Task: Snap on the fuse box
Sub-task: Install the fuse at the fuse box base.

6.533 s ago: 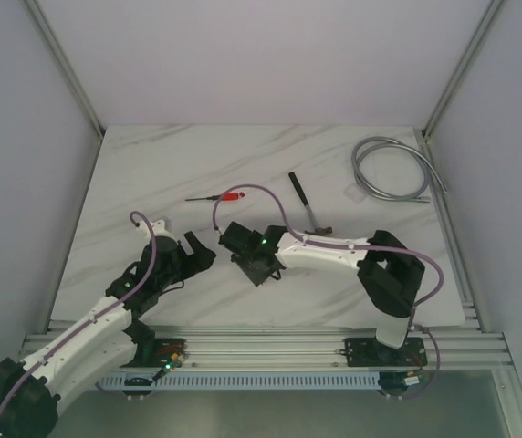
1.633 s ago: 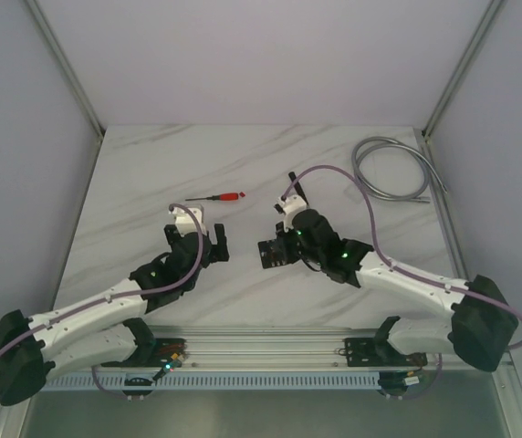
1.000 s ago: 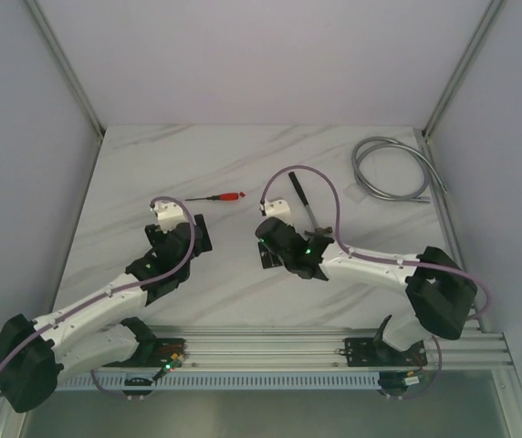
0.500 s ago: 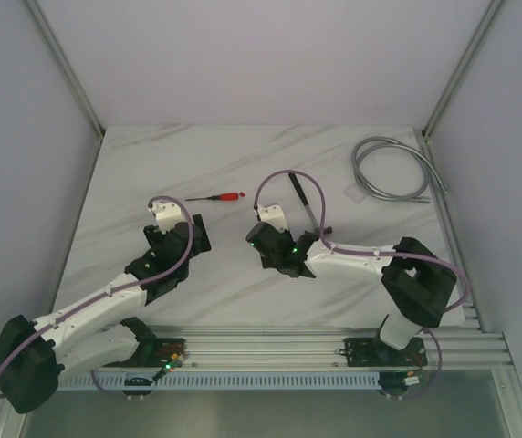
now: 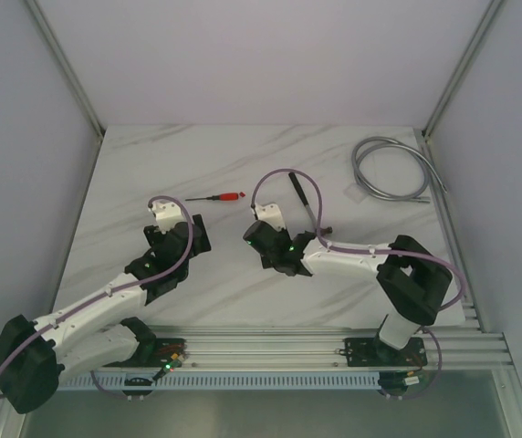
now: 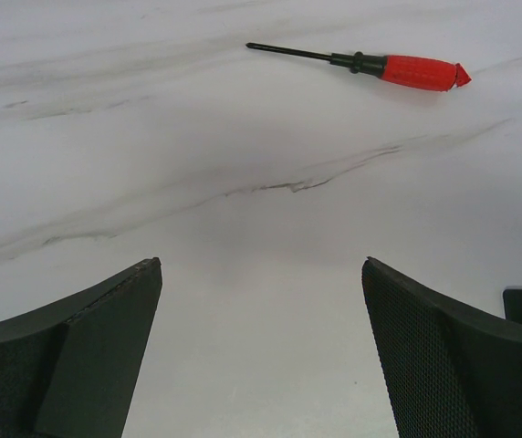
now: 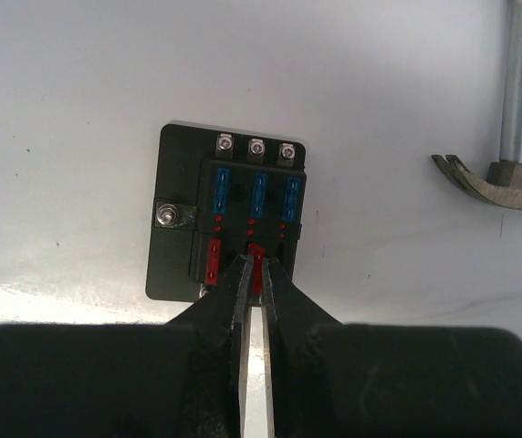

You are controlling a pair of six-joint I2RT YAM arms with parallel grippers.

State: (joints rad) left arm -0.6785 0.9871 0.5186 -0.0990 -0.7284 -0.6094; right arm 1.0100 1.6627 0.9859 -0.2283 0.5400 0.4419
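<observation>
A black fuse box (image 7: 227, 214) lies flat on the counter (image 5: 243, 164) beneath the right tool (image 7: 255, 265), whose tips are pinched almost together over a red fuse (image 7: 256, 254); the left tool (image 6: 261, 265) gapes wide, holding nothing.

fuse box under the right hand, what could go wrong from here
1. The right hand has its nearly shut tips on the middle red fuse, near the edge of the fuse box. Pushing there might tip the box or bend the fuse rather than seat it.
2. The box lies loose on the table. The open left hand is off by the screwdriver, not bracing it, so it may slide towards the hammer.
</observation>
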